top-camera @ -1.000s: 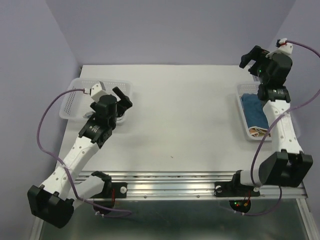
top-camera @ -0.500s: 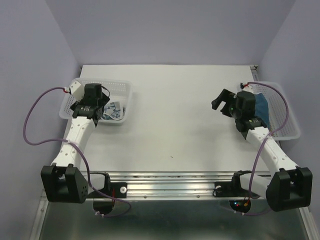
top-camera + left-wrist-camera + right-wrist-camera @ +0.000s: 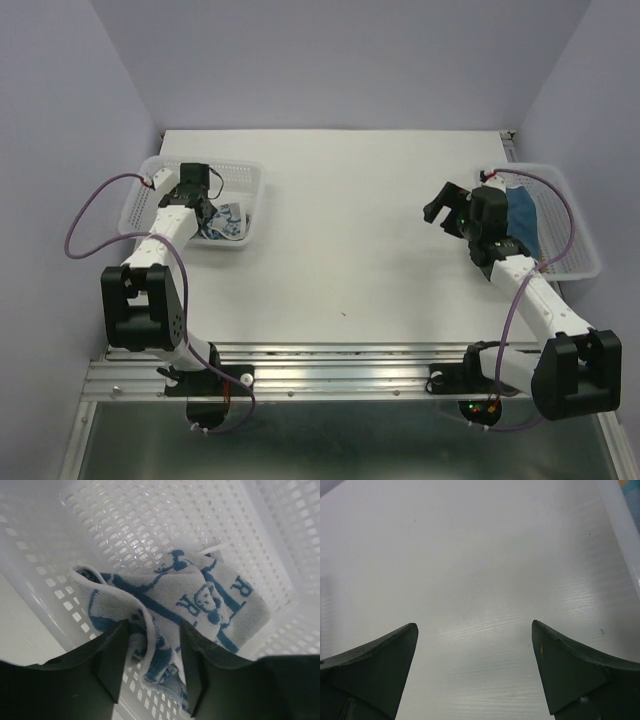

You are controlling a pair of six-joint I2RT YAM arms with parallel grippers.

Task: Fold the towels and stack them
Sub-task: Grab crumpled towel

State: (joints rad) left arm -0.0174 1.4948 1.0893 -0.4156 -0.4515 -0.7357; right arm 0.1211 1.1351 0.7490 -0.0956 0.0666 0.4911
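A white towel with a blue print (image 3: 200,600) lies crumpled in the white perforated basket (image 3: 250,170) at the left of the table. My left gripper (image 3: 205,215) reaches down into that basket. In the left wrist view its jaws (image 3: 153,630) stand partly closed, with a raised fold of this towel loose between them. A plain dark blue towel (image 3: 522,220) lies in the right basket (image 3: 575,230). My right gripper (image 3: 440,205) hovers over bare table left of that basket, open, with nothing between its fingers (image 3: 474,630).
The right basket's white wall (image 3: 620,520) shows at the upper right of the right wrist view. The table's wide middle (image 3: 350,230) separates the two baskets. Purple walls close in the back and sides.
My left gripper dropped into the left basket and its jaws narrowed around the towel fold. The right arm swung down from the back right to beside its basket, then held still.
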